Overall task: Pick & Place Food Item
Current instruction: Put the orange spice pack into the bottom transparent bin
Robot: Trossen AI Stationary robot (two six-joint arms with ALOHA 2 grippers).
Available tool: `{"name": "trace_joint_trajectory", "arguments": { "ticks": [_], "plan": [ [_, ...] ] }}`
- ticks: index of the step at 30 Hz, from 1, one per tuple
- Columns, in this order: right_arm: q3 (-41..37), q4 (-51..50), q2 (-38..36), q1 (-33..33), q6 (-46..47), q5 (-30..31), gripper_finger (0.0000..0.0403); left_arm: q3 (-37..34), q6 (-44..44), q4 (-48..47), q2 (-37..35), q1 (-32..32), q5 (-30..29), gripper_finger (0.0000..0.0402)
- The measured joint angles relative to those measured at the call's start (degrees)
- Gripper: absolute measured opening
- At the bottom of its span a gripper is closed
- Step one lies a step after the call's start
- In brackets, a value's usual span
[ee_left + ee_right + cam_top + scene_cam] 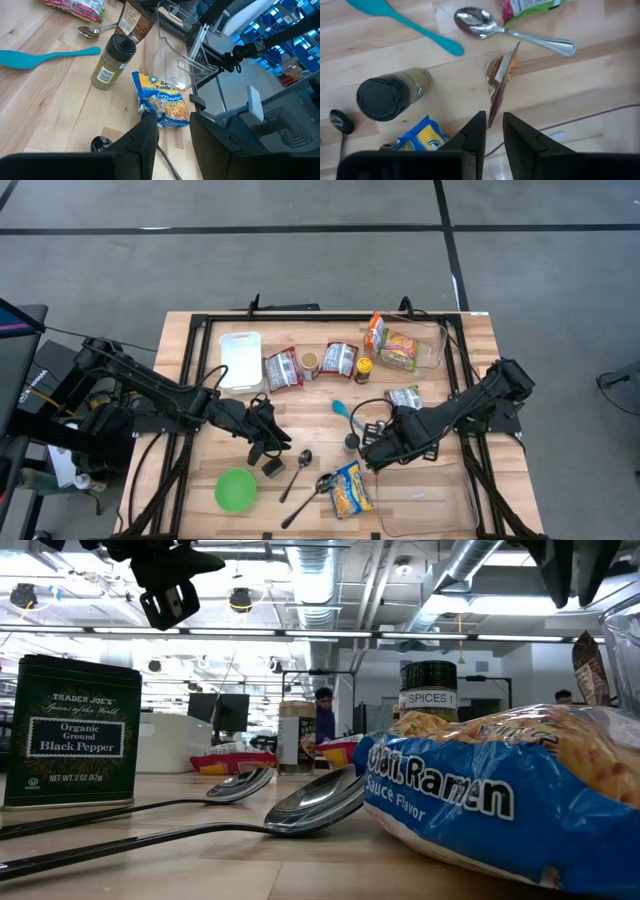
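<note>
Starting at the left of the wooden table [180, 350], the left arm is seen reaching inward, with the left gripper [268, 442] placed above a black pepper tin [272, 468]. Its fingers [145, 140] are held apart in its wrist view, and nothing is seen between them. A green bowl [235, 489] is found near the front edge, just left of the tin. Two spoons [300, 468] are laid slantwise near the middle. The ramen packet [350, 488] is laid flat just right of the spoons, near the front edge, untouched by either gripper. The right gripper [372, 452] is positioned just above and behind the packet, with a brown packet [499, 85] directly ahead of it; it is not clamped on anything. An empty-looking clear container [430, 500] is set beside the ramen packet at the right.
</note>
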Motion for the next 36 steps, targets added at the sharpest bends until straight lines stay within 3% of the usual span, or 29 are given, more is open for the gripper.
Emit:
{"name": "trace_joint_trajectory", "arguments": {
  "ticks": [20,36],
  "plan": [
    [0.02,-3.93,0.37,-1.47,1.83,0.67,0.0062,0.00,0.00,0.00,0.00,0.00,-0.22,0.0113],
    [0.02,-3.31,0.46,-1.81,2.35,0.87,0.0153,0.00,0.02,0.00,0.00,0.00,-0.15,0.0113]
  ]
}}
